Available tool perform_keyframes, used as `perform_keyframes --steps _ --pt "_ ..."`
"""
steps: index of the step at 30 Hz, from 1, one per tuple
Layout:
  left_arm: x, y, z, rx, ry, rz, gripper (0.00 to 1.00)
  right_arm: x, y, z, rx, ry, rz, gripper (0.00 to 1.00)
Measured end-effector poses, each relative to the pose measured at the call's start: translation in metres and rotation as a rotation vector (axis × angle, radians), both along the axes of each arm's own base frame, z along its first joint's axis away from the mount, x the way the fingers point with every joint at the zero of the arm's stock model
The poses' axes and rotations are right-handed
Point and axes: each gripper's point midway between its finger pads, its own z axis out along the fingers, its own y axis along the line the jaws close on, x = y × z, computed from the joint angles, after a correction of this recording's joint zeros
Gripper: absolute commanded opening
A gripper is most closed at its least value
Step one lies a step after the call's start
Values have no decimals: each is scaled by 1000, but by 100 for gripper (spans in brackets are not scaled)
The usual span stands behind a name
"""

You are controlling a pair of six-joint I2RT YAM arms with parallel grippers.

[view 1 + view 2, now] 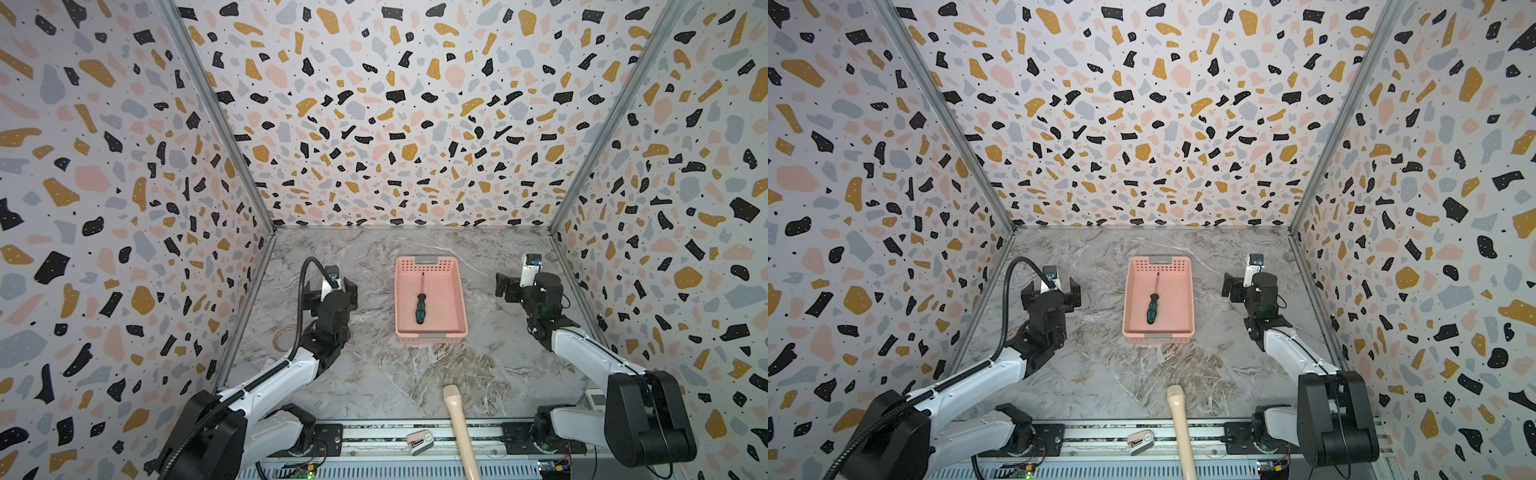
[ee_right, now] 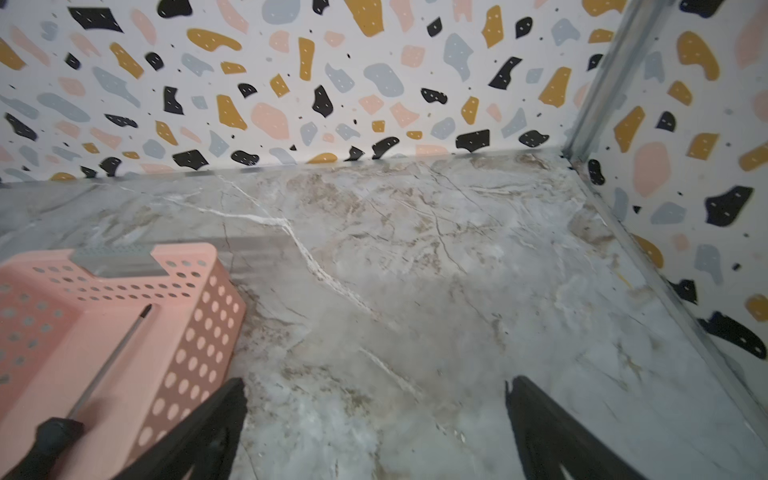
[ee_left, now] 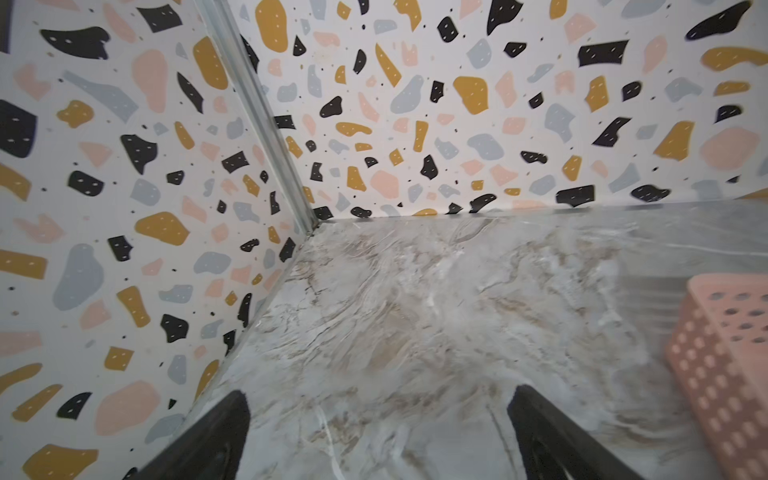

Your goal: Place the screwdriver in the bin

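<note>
Well, the screwdriver [image 1: 420, 301] lies flat inside the bin [image 1: 409, 264], centre frame in both top views, so I judge the placing done. Both left tool [image 3: 378, 395] and right tool [image 2: 374, 382] gape wide, empty; next I'd only park them.

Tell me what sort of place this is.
Probably a robot test booth: terrazzo-print walls enclose a marble-look tabletop, with a left arm and right arm mounted on a front rail.

The bin [image 1: 443, 300] is salmon-pink, the screwdriver [image 1: 421, 306] seems dark green and black at its handle, the table [image 1: 374, 374] grey-brown veined marble.
</note>
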Motion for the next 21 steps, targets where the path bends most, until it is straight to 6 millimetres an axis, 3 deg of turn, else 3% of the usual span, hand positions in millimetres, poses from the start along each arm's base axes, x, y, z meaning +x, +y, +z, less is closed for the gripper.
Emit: perform_keyframes --steps 2,5,13,21 --pt "-9 11 -20 48 21 31 100 -14 -7 -18 -27 16 -25 99" --pt "-15 22 -31 95 33 85 99 -25 -14 -36 -61 32 -50 99" --pt "-32 43 -68 164 44 136 100 -36 -19 -50 -101 -52 -80 99" --pt "-24 52 -46 56 -80 93 99 -31 -17 -45 -132 -119 -80 99"
